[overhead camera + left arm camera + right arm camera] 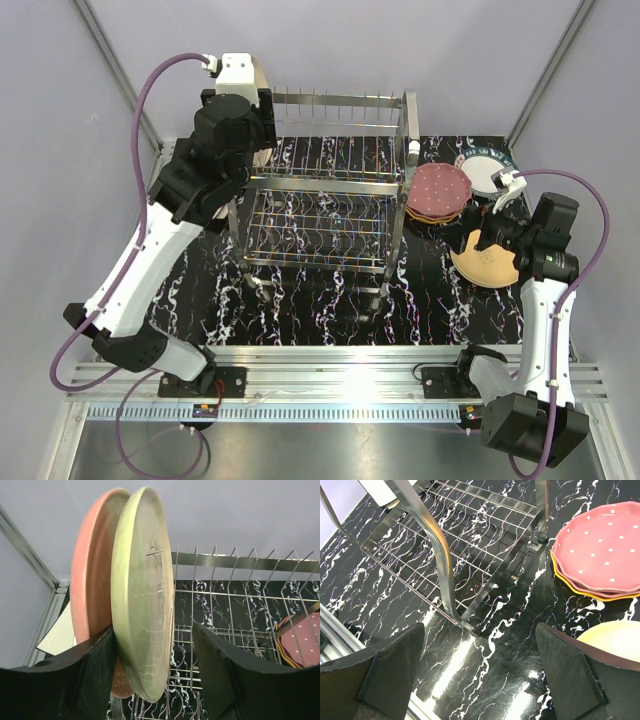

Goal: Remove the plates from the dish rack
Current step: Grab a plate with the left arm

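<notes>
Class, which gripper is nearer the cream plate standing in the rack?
Left. The left gripper straddles the cream plate; the right gripper hovers beyond the dish rack's other end, above the table.

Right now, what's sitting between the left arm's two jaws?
The cream plate, upright on edge in the dish rack, with the pink plate close beside it. The left wrist view shows this.

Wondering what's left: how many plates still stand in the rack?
2: round pink plate and round cream plate, upright side by side in the silver wire rack, left end; more may be hidden.
</notes>
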Motion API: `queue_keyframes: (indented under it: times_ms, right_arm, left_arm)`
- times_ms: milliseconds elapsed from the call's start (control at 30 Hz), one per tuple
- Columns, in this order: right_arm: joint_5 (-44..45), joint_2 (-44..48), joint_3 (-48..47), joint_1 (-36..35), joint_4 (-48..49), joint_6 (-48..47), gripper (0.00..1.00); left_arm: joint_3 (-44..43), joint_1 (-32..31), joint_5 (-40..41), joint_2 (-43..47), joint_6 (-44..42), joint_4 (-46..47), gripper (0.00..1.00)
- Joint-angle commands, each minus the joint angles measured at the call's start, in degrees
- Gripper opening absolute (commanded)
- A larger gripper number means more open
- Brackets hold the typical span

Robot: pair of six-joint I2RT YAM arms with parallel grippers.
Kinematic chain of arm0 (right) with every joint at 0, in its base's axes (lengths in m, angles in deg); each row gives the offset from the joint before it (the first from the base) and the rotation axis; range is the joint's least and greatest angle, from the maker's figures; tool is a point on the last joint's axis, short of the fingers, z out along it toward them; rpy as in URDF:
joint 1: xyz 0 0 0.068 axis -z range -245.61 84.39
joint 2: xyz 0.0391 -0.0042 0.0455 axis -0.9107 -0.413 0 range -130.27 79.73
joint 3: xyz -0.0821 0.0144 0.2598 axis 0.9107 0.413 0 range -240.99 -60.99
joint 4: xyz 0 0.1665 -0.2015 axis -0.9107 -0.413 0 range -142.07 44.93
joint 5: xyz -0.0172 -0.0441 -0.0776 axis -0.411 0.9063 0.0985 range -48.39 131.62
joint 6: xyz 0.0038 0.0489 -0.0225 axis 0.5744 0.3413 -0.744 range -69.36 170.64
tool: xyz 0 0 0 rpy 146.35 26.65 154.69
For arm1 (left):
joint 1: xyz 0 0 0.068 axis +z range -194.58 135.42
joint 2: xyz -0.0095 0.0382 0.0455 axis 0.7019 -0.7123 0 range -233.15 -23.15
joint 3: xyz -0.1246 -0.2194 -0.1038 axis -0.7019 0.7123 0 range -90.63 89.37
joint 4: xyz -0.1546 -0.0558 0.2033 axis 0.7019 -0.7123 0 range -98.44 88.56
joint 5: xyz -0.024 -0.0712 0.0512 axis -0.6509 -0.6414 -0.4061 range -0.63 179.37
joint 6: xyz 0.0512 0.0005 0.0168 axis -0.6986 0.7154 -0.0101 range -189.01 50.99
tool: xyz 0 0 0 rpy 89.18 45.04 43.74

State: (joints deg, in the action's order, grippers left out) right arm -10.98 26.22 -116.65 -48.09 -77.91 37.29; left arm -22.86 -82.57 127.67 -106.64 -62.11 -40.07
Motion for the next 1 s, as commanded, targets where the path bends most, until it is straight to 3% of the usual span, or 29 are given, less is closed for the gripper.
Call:
queue_keyframes:
  times_ms: [0,167,500,600,967]
  right_arm:
    - [0.66,0.78,-0.15,-0.12,0.94,-1.16,1.00]
    - [0.74,0.78,-0.24,-0.12,1.02,-1.33,1.00]
    - [0.92,0.96,-0.24,-0.12,0.94,-1.51,1.00]
    - [1.01,0.87,-0.24,-0.20,0.94,-1.51,1.00]
    - [1.18,0.87,-0.24,-0.12,0.93,-1.60,1.00]
  left_arm:
    - [0.16,1.17,0.19,-0.98,-1.80,2.16,0.61]
    - [1.39,1.61,2.12,-1.51,-3.99,3.99,0.57]
    - [4.29,1.96,5.46,-2.30,-11.72,9.79,0.21]
    - [4.56,1.96,5.99,-2.30,-13.22,11.82,0.02]
    - [1.66,1.88,1.08,-0.54,-15.77,19.10,0.00]
